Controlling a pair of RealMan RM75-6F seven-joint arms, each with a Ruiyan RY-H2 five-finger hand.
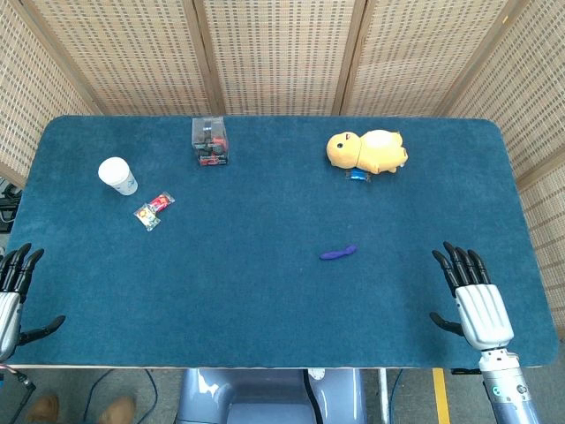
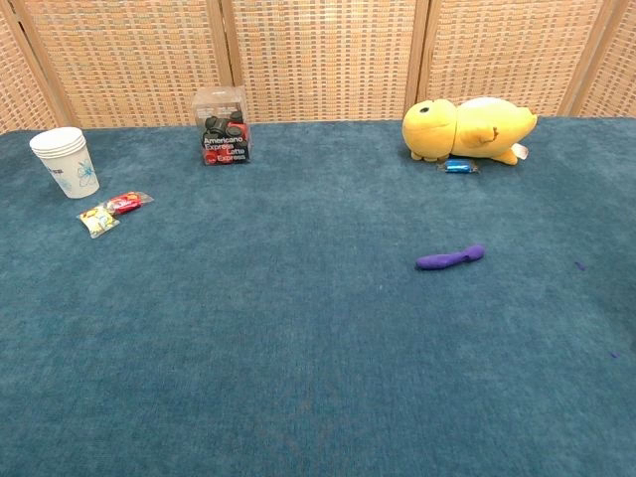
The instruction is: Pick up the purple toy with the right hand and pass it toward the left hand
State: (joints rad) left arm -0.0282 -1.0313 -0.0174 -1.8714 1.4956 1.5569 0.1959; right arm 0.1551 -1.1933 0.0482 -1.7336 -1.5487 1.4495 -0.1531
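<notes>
The big blue table (image 1: 265,300) holds the little purple toy (image 1: 338,253) near its middle, so the right hand (image 1: 472,300), fingers apart and empty like the left hand (image 1: 13,287), should probably reach slowly and pinch the toy's middle.

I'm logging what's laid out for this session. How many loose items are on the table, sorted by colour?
Purple: 1, purple toy
Yellow: 1, plush duck
White: 1, paper cup
Clear: 1, box
Red and yellow: 2, snack packets
Blue: 1, small item beside the duck
Total: 7
</notes>
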